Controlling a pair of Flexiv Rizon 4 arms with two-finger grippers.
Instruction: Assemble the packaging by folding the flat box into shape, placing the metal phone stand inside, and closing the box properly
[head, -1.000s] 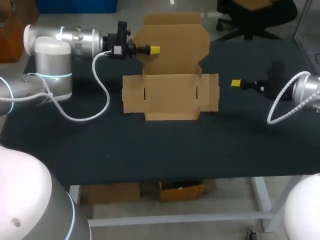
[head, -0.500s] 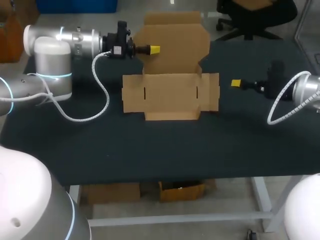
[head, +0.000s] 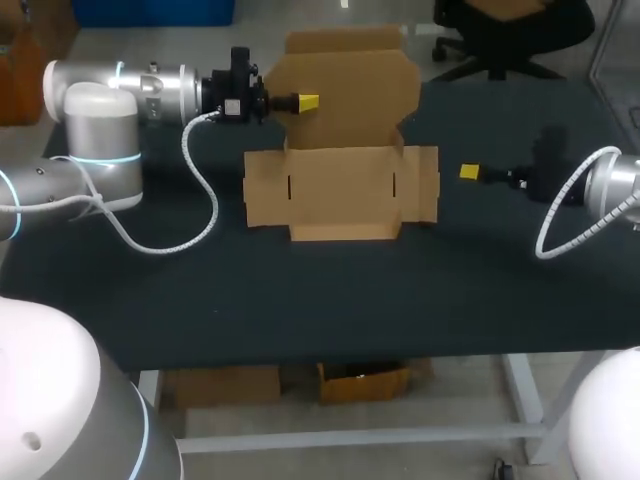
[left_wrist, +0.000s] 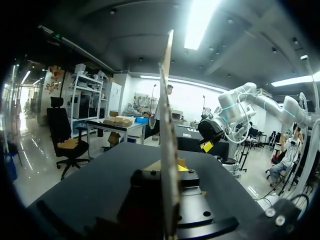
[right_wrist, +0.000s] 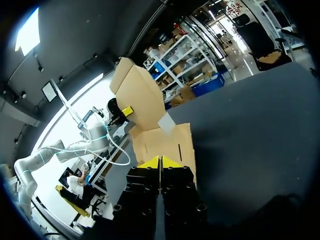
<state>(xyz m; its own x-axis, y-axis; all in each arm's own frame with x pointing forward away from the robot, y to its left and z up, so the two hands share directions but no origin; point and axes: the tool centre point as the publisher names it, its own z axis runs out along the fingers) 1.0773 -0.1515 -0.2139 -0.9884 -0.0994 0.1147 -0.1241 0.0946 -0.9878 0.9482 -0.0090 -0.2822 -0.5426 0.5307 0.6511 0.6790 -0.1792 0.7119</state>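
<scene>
left end effector (head: 308, 102) clamped on cardboard box (head: 340, 190) lid, right end effector (head: 468, 172) tips together near it, black table (head: 300, 300)

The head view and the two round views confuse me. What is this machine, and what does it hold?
It is a robot with two arms at a black table. The head view looks down from above and behind; each round view comes from a camera on one wrist. A cardboard box lies unfolded on the table. The left gripper is shut on its raised rear panel. The right gripper is shut on nothing, beside the box's right end.
</scene>
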